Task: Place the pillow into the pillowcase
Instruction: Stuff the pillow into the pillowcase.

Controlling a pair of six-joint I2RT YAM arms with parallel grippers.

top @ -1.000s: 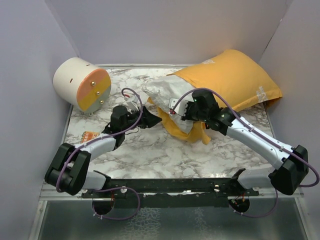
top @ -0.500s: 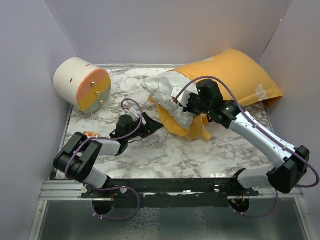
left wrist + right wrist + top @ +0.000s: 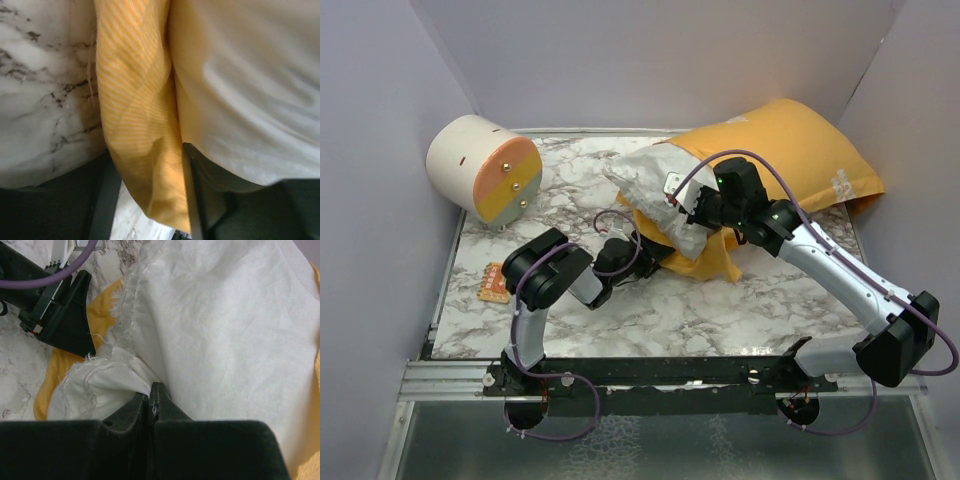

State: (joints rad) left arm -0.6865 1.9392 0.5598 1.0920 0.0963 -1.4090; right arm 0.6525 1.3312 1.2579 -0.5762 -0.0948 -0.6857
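**A:** Pillow (image 3: 645, 180) status?

**B:** Mostly inside the pillowcase (image 3: 790, 150). One white end stuck out of its mouth. Right gripper (image 3: 692, 205) pinched shut on that end. Left gripper (image 3: 655, 250) straddled the case's lower hem, jaws half-parted; grip uncertain.

**A:** Obstacles?

**B:** Bunched hem below the mouth, probably. Cylinder (image 3: 485, 170) lay well left of the case.

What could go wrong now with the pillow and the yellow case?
The right claw pinches only a small fold of the pillow, so it might slip free.
The pillowcase edge hangs loose between the left claw's open jaws, so closing could miss it.
The case is bunched under the pillow and might block it.
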